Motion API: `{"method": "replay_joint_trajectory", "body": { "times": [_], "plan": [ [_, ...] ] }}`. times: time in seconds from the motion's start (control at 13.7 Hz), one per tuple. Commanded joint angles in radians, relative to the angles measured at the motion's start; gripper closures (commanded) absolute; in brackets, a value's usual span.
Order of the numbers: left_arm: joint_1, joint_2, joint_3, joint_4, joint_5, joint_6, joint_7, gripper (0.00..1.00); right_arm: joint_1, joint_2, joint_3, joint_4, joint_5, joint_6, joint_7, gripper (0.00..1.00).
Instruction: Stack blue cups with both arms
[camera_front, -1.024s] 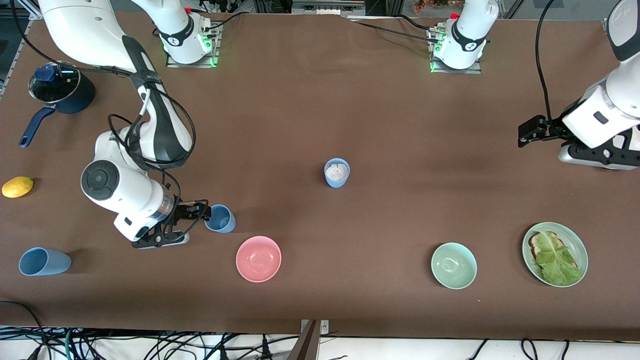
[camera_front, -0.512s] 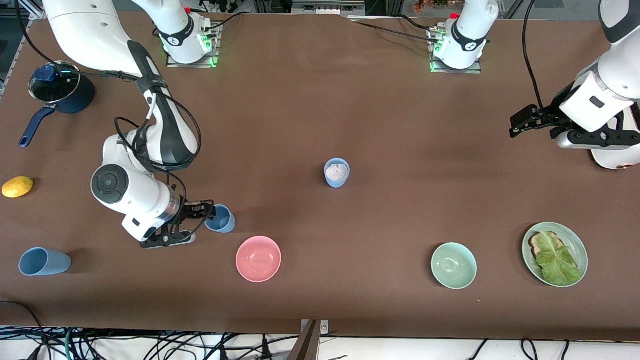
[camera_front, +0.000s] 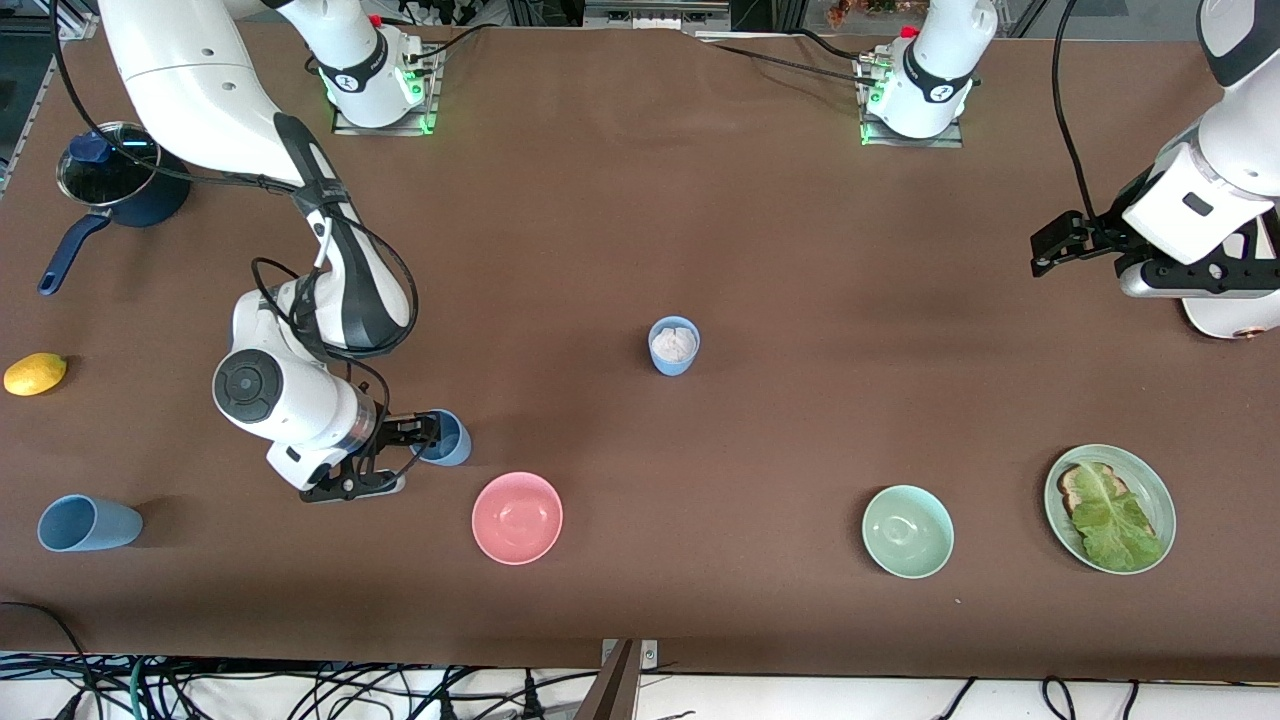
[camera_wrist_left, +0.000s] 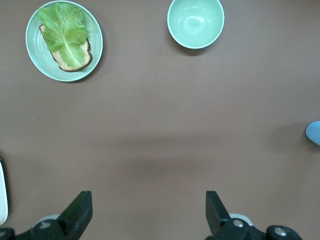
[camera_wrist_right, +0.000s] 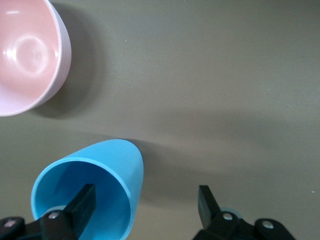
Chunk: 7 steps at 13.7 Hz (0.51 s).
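Three blue cups show in the front view. One cup (camera_front: 450, 441) lies next to the pink bowl. My right gripper (camera_front: 427, 432) is open around its rim. In the right wrist view one finger (camera_wrist_right: 80, 204) is inside the cup (camera_wrist_right: 107, 170) and the other finger (camera_wrist_right: 206, 199) is outside it. A second cup (camera_front: 88, 523) lies on its side at the right arm's end. A third cup (camera_front: 673, 346) stands upright mid-table with something white inside. My left gripper (camera_front: 1048, 252) is open and empty over bare table at the left arm's end, also seen in its wrist view (camera_wrist_left: 148, 212).
A pink bowl (camera_front: 517, 517) sits close to the cup at my right gripper, nearer the front camera. A mint bowl (camera_front: 907, 531) and a plate with toast and lettuce (camera_front: 1110, 508) lie toward the left arm's end. A navy saucepan (camera_front: 120, 185) and a lemon (camera_front: 35, 373) are at the right arm's end.
My right gripper has moved toward the cup by the pink bowl, and one finger has gone inside its rim. My left gripper has shifted slightly and stays open.
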Motion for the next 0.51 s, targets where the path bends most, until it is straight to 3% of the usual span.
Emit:
{"method": "replay_joint_trajectory", "body": {
  "times": [0.0,0.37,0.44],
  "plan": [
    [-0.003,0.004,-0.002,0.03,0.02,-0.028,-0.005,0.0,0.008,0.0,0.003,0.001,-0.014,0.007,0.033,0.3],
    [-0.003,0.027,0.001,0.078,-0.006,-0.06,-0.008,0.0,0.02,-0.006,0.006,0.004,-0.012,-0.001,0.073,0.91],
    [-0.003,0.026,0.0,0.078,-0.003,-0.06,-0.005,0.0,0.022,-0.006,0.006,0.006,-0.012,-0.001,0.073,1.0]
  ]
}}
